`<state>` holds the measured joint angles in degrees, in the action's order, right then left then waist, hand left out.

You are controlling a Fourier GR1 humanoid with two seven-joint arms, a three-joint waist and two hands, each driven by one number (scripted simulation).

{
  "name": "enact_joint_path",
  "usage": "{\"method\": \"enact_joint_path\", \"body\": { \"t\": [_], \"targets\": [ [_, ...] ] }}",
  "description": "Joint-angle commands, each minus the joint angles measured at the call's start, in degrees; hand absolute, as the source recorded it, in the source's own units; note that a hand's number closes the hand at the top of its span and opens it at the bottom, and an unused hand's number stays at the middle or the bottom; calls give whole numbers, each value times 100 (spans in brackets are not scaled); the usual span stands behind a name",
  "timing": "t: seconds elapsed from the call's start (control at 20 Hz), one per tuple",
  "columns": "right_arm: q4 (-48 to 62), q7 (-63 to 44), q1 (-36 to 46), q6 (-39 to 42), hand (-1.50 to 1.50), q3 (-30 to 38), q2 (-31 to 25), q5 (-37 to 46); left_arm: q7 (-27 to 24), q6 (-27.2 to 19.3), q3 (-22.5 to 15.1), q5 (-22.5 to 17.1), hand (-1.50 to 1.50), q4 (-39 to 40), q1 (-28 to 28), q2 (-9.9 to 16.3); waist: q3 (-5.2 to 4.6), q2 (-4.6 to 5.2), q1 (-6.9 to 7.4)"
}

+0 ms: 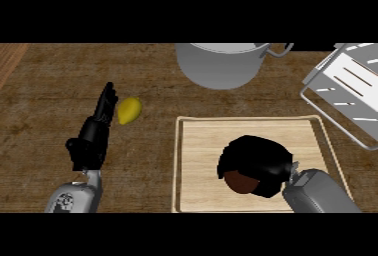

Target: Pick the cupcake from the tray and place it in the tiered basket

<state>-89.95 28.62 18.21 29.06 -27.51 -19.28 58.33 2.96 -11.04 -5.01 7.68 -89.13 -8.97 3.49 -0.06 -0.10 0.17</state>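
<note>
Our right hand (pixel 255 159) has its fingers curled around the brown cupcake (pixel 239 182) over the tray (pixel 199 150). Our left hand (pixel 96 132) rests with straight fingers beside a lemon (pixel 129 110).

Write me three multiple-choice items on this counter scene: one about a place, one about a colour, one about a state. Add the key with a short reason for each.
1. Where does the yellow fruit lie?
A. on the wooden tray
B. on the counter beside the left hand
C. inside the grey pot

2. What colour is the metal tiered basket?
A. white
B. red
C. green

3. How is the right hand?
A. flat on the counter
B. straight up
C. curled over the brown cupcake

Key: 1 B, the fruit sits left of the light wooden tray, by the left hand. 2 A, its frame is white. 3 C, the fingers cover the cupcake above the tray.
</note>
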Motion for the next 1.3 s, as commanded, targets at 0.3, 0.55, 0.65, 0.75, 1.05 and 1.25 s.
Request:
{"method": "enact_joint_path", "body": {
  "t": [0.3,0.55,0.65,0.75,1.05,1.25],
  "targets": [
    [118,382,-239,-1012,150,462,-157,575,136,-66,-87,166,0,-97,-16,-139,8,-1,-34],
    [746,460,-1065,-1676,150,1749,-2293,1015,-69,-160,136,58,0,102,157,-118,22,-23,-476],
    [1026,698,-1392,-2232,150,2300,-2623,840,-116,-92,117,72,0,74,249,-48,23,-12,-340],
    [1288,1010,-1675,-2774,150,2877,-2803,514,-8,29,115,7,0,-45,231,18,21,-14,-249],
    [1223,1723,-1886,-2544,150,4352,-3463,-726,-1,-143,-157,285,0,-269,352,-140,6,-26,-132],
    [559,1602,-2145,-2020,150,5061,-3471,-1446,-83,19,194,77,0,171,109,46,-3,-28,-195]
  ]
}}
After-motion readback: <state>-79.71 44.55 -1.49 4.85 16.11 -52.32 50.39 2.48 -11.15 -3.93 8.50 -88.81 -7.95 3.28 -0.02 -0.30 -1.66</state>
